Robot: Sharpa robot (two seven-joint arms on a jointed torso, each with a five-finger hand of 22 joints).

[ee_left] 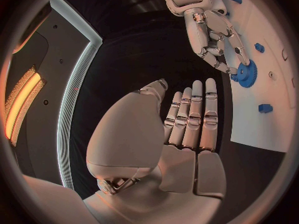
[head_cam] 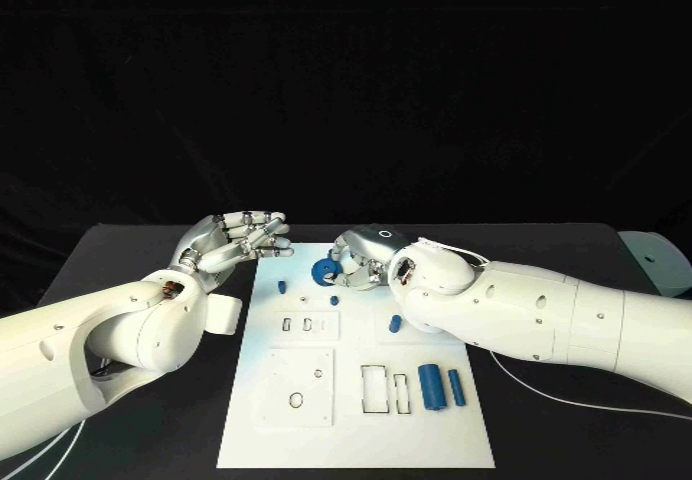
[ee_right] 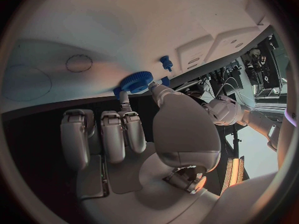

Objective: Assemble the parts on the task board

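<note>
The white task board (head_cam: 361, 440) lies in the middle of the black table. My right hand (head_cam: 364, 258) is over its far end and pinches a blue gear (head_cam: 323, 272) between thumb and a finger; the gear (ee_right: 137, 81) sits close to the board's surface, and the left wrist view shows the right hand's fingertips (ee_left: 239, 59) on the gear (ee_left: 247, 74). My left hand (head_cam: 242, 240) hovers beside the board's far left corner, its fingers (ee_left: 193, 114) straight and holding nothing. Small blue pegs (head_cam: 283, 287) (head_cam: 333, 299) (head_cam: 394, 323) stand on the board. Two blue cylinders (head_cam: 430, 381) (head_cam: 456, 387) lie at its right side.
Raised white plates with slots (head_cam: 307, 324) and holes (head_cam: 299, 385) sit on the board's left half, and narrow rectangular cut-outs (head_cam: 374, 389) lie in the middle. A pale object (head_cam: 656, 255) stands at the table's far right. A white cable (head_cam: 577, 400) trails under my right arm.
</note>
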